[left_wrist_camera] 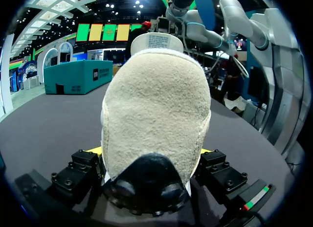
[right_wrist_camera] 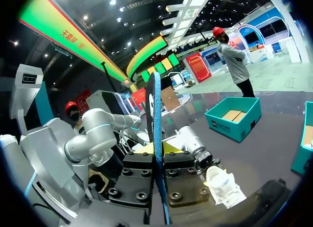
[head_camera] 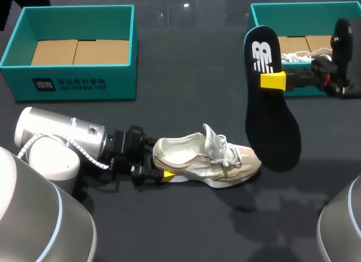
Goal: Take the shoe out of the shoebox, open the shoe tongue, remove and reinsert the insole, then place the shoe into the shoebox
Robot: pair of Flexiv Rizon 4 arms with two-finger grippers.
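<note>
A cream shoe [head_camera: 206, 157] lies on its sole on the dark table, toe pointing right and tongue raised. My left gripper [head_camera: 158, 162] is shut on its heel [left_wrist_camera: 156, 104], with one finger on each side. My right gripper [head_camera: 272, 81] is shut on the dark insole [head_camera: 272, 112], which hangs upright in the air above and right of the shoe's toe. In the right wrist view the insole [right_wrist_camera: 156, 119] stands edge-on between the fingers of the right gripper [right_wrist_camera: 156, 149], and the shoe [right_wrist_camera: 222, 185] lies below it.
A teal shoebox [head_camera: 73, 81] with a cardboard floor stands at the back left. A second teal shoebox [head_camera: 265, 11] at the back right, behind the right gripper, holds another white shoe [head_camera: 299, 57].
</note>
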